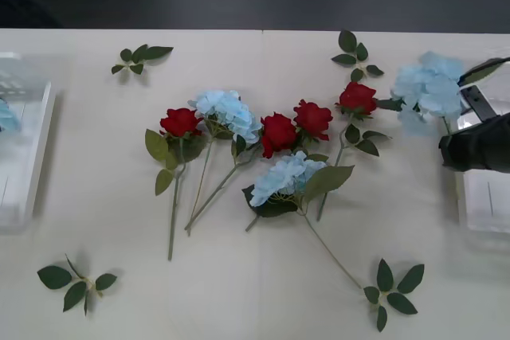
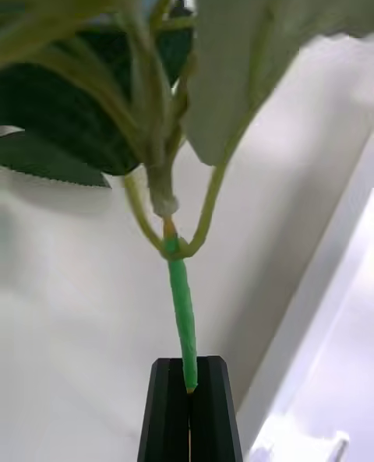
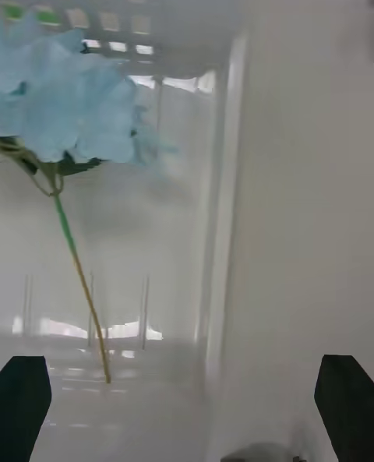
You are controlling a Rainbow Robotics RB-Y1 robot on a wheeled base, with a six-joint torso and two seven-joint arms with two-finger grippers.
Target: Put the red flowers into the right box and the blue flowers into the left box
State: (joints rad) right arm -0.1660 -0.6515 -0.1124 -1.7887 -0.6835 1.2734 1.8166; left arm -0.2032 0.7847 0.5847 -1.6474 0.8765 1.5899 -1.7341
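Black fingers of the right gripper are pinched tight partway along a green stem, and the pale blue flower it carries hangs above the table's right edge, just beside the right box. That box is meant for red, so my judgement is that the arm should carry this bloom across the table to the left box, keeping it high over the pile; with so thin a stem in the grip, a slow, level move would help (a swing could tug it free). Only the right wrist view shows where that hold is; from the front the arm hides the contact. The left gripper has its fingers spread wide and holding nothing above the left box, where the left wrist view shows one blue flower already lying inside, barely visible at the edge from the front. Farther out, mid-table, four red flowers and two blue flowers lie tangled, with leaf sprigs scattered toward the corners.
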